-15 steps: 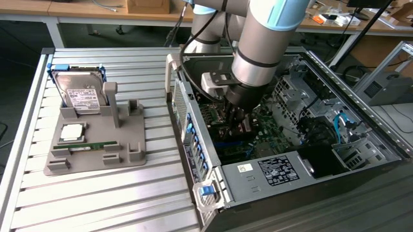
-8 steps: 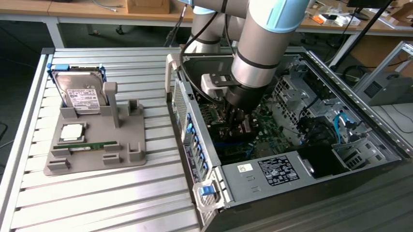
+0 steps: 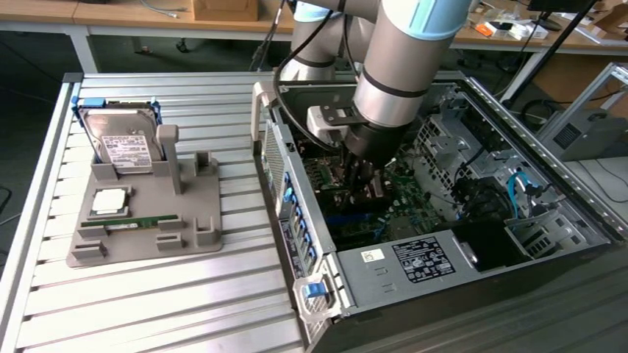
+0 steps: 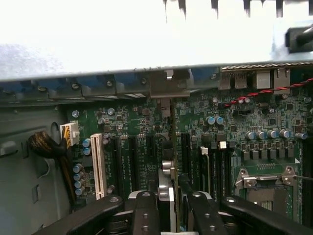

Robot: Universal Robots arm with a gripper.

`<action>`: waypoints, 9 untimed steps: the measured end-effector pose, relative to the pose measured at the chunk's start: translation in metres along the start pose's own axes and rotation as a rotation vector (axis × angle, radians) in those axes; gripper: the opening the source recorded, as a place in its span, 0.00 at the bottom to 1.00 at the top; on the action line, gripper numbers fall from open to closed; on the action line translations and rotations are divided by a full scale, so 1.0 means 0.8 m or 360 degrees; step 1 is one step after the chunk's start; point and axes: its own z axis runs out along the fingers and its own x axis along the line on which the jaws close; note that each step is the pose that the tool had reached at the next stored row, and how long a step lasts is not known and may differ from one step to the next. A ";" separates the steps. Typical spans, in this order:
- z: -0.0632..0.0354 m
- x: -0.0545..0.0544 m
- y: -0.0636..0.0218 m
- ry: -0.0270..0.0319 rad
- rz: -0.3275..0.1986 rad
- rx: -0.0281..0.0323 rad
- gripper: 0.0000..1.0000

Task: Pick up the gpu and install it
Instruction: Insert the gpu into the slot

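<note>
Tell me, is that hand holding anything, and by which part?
Yes: the hand grips the gpu, a thin card seen edge-on, by the edge farthest from the motherboard.

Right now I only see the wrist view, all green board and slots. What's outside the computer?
Observer: A silver hard drive stands upright in a gray holder on the slatted table, on the exterior view's left.
Operator: Is the green stick there too?
Observer: Yes, the memory stick lies flat in that holder, nearer the camera than the drive.
Operator: And where's my arm?
Observer: The arm points down into the open computer case, on the exterior view's right of the holder.
</note>
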 end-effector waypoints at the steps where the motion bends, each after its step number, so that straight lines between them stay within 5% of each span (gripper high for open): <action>1: 0.000 0.000 0.000 -0.00006 0.0000 0.00000 0.27; 9: 0.000 0.000 -0.012 -0.00003 0.0000 -0.00079 0.27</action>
